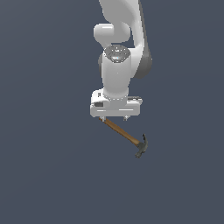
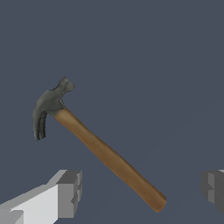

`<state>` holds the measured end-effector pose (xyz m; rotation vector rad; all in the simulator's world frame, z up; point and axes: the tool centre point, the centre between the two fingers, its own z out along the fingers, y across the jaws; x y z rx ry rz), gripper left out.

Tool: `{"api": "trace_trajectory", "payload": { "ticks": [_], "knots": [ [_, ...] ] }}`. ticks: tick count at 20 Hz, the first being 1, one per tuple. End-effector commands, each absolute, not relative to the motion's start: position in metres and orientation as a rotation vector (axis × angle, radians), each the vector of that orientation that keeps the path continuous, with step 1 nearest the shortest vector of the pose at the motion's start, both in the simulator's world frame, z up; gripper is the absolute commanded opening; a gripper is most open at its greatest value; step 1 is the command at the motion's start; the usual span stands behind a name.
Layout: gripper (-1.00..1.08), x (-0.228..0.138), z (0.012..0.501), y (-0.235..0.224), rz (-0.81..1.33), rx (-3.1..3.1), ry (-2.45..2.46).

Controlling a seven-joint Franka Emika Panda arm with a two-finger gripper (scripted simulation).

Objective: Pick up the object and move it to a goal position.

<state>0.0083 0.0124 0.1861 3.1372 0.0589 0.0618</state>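
In the exterior view the white arm hangs straight down with its gripper (image 1: 114, 118) just above the hammer (image 1: 125, 136). The brown handle's butt end sits right under the claw near one fingertip, and the shaft runs away toward four o'clock, ending in the dark grey head. In the wrist view the two fingers (image 2: 70, 192) stand wide apart, released, with nothing between their pads. The hammer (image 2: 105, 153) lies on the flat grey ground, its butt end falling between the fingers and nearer one of them, the head out at ten o'clock.
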Motion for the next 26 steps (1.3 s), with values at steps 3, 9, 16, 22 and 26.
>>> {"api": "trace_trajectory", "payload": {
  "ticks": [3, 9, 16, 22, 26],
  "knots": [
    [1.00, 0.008, 0.185, 0.013, 0.060, 3.139, 0.057],
    [1.00, 0.003, 0.175, 0.025, 0.035, 3.160, 0.034],
    [1.00, 0.003, 0.173, 0.026, 0.033, 3.161, 0.043],
    [1.00, 0.000, 0.161, 0.030, 0.029, 3.152, 0.152],
    [1.00, -0.003, 0.149, 0.034, 0.025, 3.138, 0.276]
  ]
}}
